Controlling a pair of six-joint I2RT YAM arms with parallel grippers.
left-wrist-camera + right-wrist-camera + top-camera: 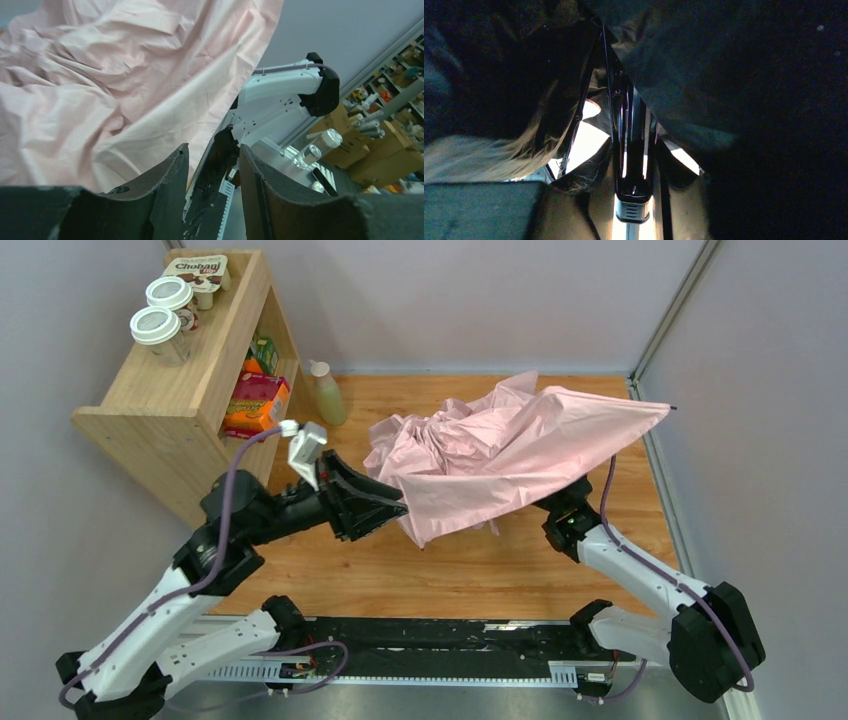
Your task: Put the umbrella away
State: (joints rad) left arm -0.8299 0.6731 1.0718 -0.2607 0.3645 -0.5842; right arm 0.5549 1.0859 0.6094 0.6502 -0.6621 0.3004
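While the right claw clamps the black shaft of the umbrella at mid-frame, we see the left claw parted, empty, beside its lower-left edge.

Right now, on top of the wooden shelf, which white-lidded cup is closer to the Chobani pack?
The rear cup, standing right beside the Chobani pack. The front cup stands past it, about midway along the top of the shelf.

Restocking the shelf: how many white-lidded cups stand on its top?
2. One cup stands beside the yogurt pack on the wooden shelf; the other cup stands just nearer the camera. More may hide inside the shelf.
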